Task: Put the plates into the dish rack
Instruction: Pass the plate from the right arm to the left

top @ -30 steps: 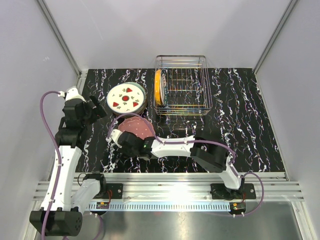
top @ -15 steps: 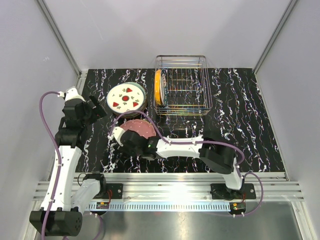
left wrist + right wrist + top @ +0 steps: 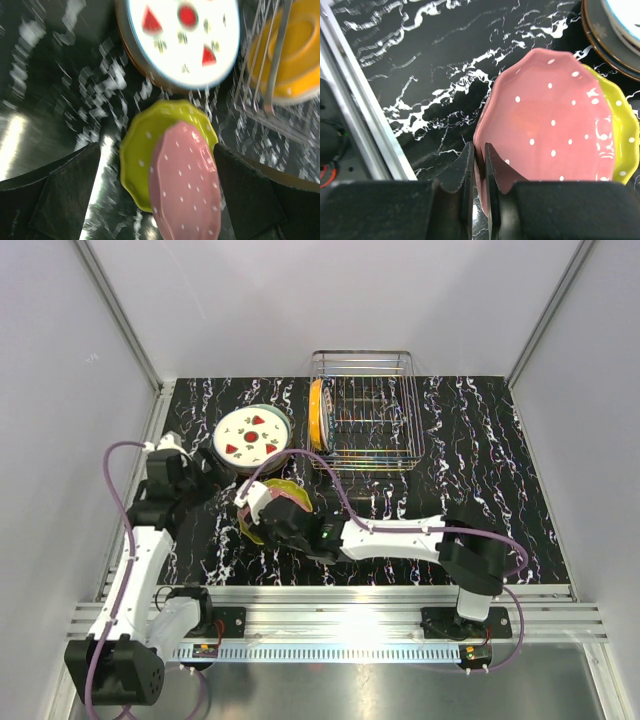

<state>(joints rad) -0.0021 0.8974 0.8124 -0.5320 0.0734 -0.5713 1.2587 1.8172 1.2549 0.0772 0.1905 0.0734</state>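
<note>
My right gripper [image 3: 479, 159] is shut on the near rim of a pink dotted plate [image 3: 550, 127] and holds it tilted up off a yellow-green scalloped plate [image 3: 621, 135]. In the top view the right gripper [image 3: 262, 512] and pink plate [image 3: 285, 500] are left of centre. My left gripper [image 3: 160, 200] is open, its fingers either side of the pink plate [image 3: 185, 180] without touching it; from above it [image 3: 207, 473] is just left of the plates. A white plate with red motifs [image 3: 252, 435] tops a stack. The dish rack [image 3: 385, 455] holds an upright orange plate [image 3: 317, 415].
A dark-rimmed plate [image 3: 597, 30] lies under the white one in the stack. The stack stands close to the left of the rack. The table's aluminium front rail [image 3: 340, 605] runs along the near edge. White walls enclose the table on three sides.
The right gripper has lifted the pink plate's near rim, tilting it and baring the yellow-green plate underneath. The left arm has swung in toward the plates.
</note>
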